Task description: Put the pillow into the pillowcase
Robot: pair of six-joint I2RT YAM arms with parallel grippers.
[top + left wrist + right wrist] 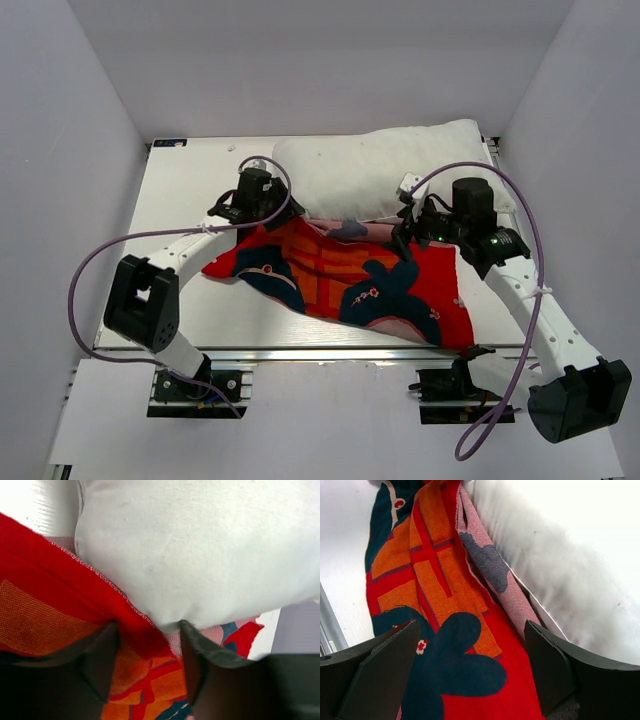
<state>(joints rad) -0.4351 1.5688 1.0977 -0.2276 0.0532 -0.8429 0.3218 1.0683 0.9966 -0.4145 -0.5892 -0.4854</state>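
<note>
**Top view.** Pillow (390, 165) lies along the far side of the bench (180, 190), wholly outside the pillowcase (340, 285). The case is spread flat nearer the arms, its far edge touching the pillow's near seam. Step judged: opening the case mouth. To do it well, pinch the top layer only, near both ends of the hem. Lift evenly so the pillow can slide in under it.

**Left wrist.** Left fingers (100, 660) part-way apart, straddling the red hem just below a pillow corner. Nothing pinched; whether the tips press the cloth is unclear.

**Right wrist.** Right fingers (390, 675) spread wide over the print, empty, one just beside the pillow. Pink lining (520, 600) shows at the mouth.
</note>
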